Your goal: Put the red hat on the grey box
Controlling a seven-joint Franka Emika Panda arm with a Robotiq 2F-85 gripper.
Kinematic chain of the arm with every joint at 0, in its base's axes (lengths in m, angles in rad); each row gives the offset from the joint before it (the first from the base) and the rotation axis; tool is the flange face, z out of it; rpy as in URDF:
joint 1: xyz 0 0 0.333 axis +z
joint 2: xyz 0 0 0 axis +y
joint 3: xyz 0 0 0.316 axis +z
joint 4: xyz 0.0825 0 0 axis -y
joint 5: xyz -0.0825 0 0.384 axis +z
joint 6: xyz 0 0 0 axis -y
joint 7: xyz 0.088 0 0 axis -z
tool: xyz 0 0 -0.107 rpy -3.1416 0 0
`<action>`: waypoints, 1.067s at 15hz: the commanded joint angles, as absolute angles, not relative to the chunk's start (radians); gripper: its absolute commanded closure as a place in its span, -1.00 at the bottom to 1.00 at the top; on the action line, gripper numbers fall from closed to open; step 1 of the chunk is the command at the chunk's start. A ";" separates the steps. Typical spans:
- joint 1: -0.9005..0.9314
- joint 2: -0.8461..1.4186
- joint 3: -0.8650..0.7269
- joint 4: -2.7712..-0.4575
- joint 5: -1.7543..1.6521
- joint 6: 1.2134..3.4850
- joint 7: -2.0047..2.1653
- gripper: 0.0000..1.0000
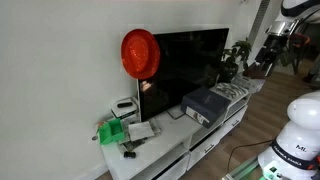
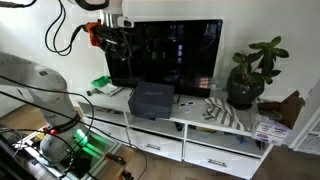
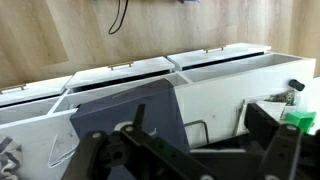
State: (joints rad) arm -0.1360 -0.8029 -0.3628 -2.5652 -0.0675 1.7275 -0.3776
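While the red hat point(image 1: 140, 53) was high left of the screen, the grey box point(image 2: 151, 100) lay on the desk point(image 2: 195, 122), awaiting it.

I see the red hat point(image 1: 140, 52) as sparkly, glittery cloth. The grey box point(image 2: 151, 99) looks like smooth matt cardboard. The television screen point(image 2: 165, 55) is glossy black, the cabinet point(image 3: 240, 85) smooth white, and the floor point(image 3: 60, 35) pale wood grain.

Red hat point(image 1: 140, 53), dark grey box point(image 2: 151, 99)
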 commanded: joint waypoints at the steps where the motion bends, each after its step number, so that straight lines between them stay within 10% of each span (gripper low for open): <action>1: -0.145 -0.800 -0.356 -2.564 -0.062 1.726 -0.383 -1.00; 16: 0.038 -0.849 -0.243 -2.605 0.061 1.752 -0.477 -1.00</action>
